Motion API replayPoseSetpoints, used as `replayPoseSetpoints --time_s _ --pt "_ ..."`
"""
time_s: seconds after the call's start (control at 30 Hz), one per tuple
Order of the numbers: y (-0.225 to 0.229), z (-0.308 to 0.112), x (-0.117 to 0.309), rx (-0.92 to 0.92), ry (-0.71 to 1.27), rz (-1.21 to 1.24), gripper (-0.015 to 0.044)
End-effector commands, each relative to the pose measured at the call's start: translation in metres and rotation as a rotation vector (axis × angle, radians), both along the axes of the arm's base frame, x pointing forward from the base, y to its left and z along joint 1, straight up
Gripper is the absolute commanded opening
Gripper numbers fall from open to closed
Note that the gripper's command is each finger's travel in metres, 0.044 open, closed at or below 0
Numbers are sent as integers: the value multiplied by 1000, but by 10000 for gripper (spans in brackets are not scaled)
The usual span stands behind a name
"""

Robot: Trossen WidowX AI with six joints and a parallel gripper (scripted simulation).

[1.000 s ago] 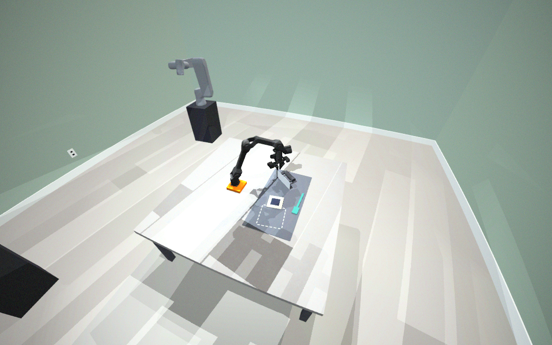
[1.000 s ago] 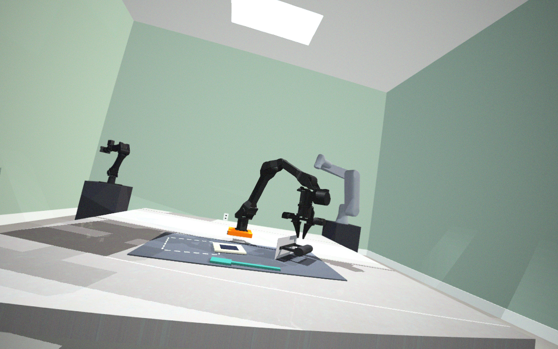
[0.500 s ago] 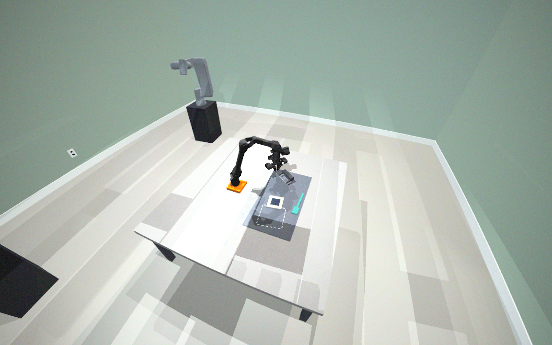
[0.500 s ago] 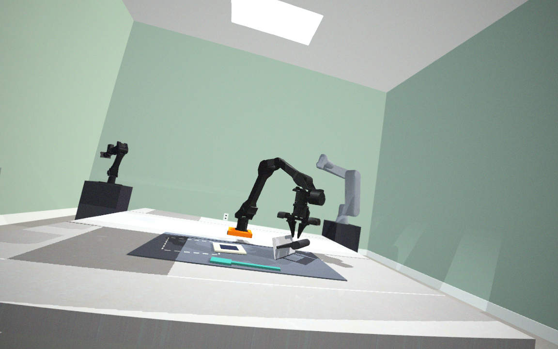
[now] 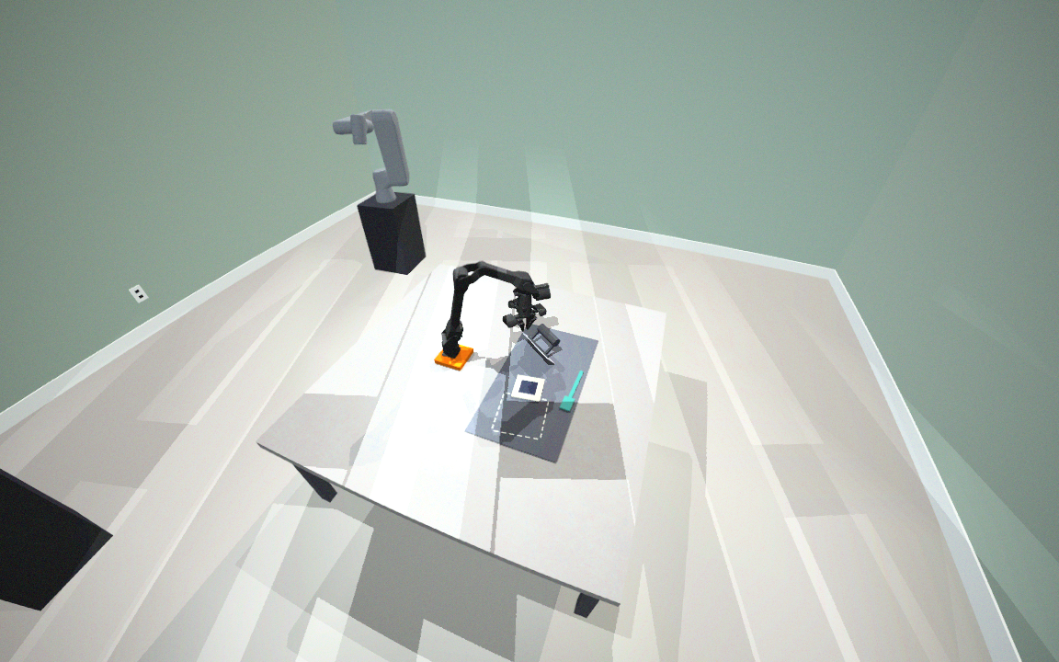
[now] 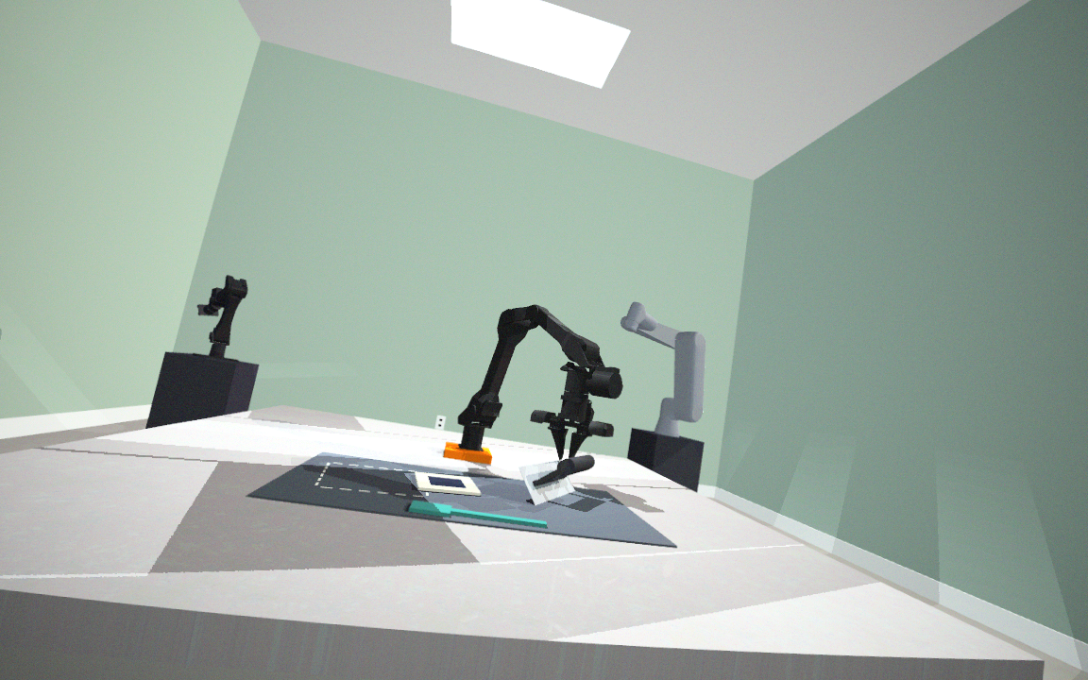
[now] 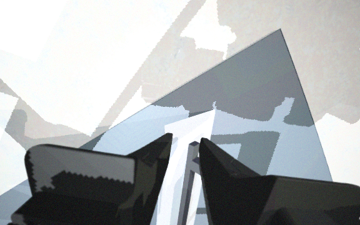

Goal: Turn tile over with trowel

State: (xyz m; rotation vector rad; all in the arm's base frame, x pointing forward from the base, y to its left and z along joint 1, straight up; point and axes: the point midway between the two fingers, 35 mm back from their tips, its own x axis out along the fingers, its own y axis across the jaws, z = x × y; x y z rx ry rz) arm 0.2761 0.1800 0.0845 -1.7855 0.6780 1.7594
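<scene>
A trowel (image 5: 539, 348) (image 6: 552, 490) (image 7: 183, 128) with a flat grey blade and black round handle stands tilted on its lower blade edge on the dark mat (image 5: 583, 349) (image 6: 616, 516) (image 7: 252, 62). Its handle side is raised. My gripper (image 5: 524, 327) (image 6: 567, 457) (image 7: 186, 136) is part open just above the trowel; blade and bracket show through the gap, and any contact is unclear. The white tile (image 5: 528, 387) (image 6: 447, 482) lies flat, dark marked side up, at the trowel-side edge of the dashed outline (image 5: 491, 429) (image 6: 316, 485), mostly outside it.
A teal tool (image 5: 567, 403) (image 6: 430, 508) with a thin handle lies beside the tile, on the mat's side away from the orange arm base (image 5: 454, 357) (image 6: 467, 454). A grey arm (image 5: 391, 148) (image 6: 688, 372) stands on a pedestal beyond the table.
</scene>
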Motion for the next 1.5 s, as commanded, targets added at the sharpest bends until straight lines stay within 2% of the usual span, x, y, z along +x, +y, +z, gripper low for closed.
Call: replayPoseSetpoints --time_s 0.0,0.37,1.47 --pt "-6 -1 -6 -3 1 6 100" --pt "-1 1 -1 -1 1 1 100" --pt "62 23 57 2 -4 6 100"
